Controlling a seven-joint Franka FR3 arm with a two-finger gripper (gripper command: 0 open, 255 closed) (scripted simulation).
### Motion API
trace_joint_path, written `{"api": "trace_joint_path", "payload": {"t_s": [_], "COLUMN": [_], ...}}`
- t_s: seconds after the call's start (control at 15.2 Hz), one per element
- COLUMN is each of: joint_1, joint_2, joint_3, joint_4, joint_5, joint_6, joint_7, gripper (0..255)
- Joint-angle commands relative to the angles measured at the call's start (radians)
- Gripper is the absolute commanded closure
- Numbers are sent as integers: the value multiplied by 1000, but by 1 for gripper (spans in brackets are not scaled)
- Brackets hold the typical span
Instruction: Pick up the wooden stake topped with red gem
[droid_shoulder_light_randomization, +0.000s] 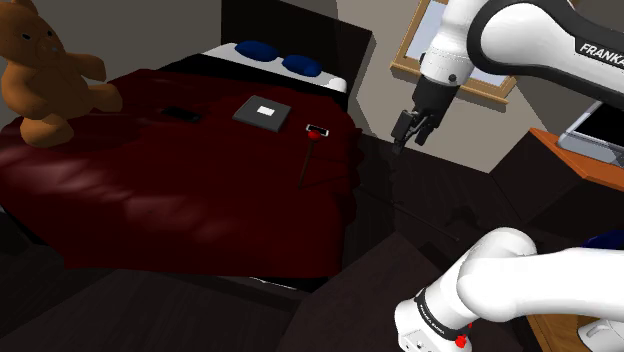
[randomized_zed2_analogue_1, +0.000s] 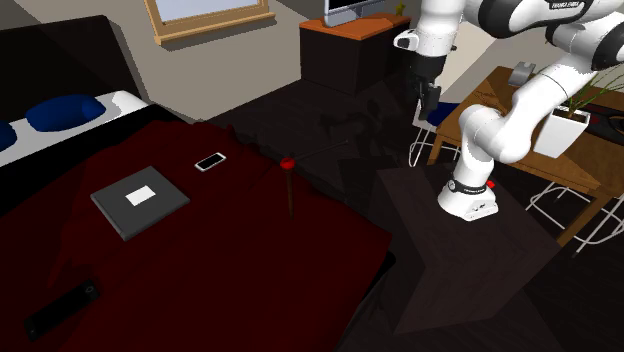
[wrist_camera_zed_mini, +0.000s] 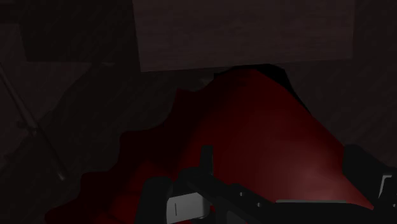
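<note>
The stake (droid_shoulder_light_randomization: 307, 160) is a thin dark wooden stick with a small red gem (droid_shoulder_light_randomization: 314, 136) at its top end. It stands upright on the dark red blanket (droid_shoulder_light_randomization: 150, 190) near the bed's edge on the shoulder view's right. In the second exterior view the stake (randomized_zed2_analogue_1: 289, 188) runs from its red gem (randomized_zed2_analogue_1: 287, 162) down to the blanket. My black gripper (droid_shoulder_light_randomization: 408, 142) hangs open in the air beyond that bed edge, higher than the stake and well apart from it, with nothing between its fingers. The second exterior view shows the gripper (randomized_zed2_analogue_1: 428, 106) pointing down.
On the blanket lie a white phone (droid_shoulder_light_randomization: 319, 129) well apart from the gem, a grey book (droid_shoulder_light_randomization: 264, 112) and a black remote (droid_shoulder_light_randomization: 182, 113). A brown teddy bear (droid_shoulder_light_randomization: 45, 75) sits at the far corner, with blue pillows (droid_shoulder_light_randomization: 256, 48) at the head. An orange-topped cabinet (randomized_zed2_analogue_1: 350, 45) stands behind the arm.
</note>
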Motion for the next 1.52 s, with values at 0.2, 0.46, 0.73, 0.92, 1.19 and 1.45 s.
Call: {"api": "trace_joint_path", "payload": {"t_s": [0.2, 0.46, 0.73, 0.92, 1.19, 1.45], "joint_1": [-10, -21, -32, -39, -47, -56], "joint_2": [87, 214, 349, 454, 598, 745], "joint_3": [-16, -37, -56, -69, -84, -96], "joint_4": [7, 36, 87, 139, 227, 337], "joint_5": [-9, -18, -21, -21, -15, -4], "joint_6": [87, 193, 286, 346, 410, 455], "joint_7": [-13, -30, -47, -60, -79, -99], "gripper": [0, 0, 0, 0, 0, 0]}}
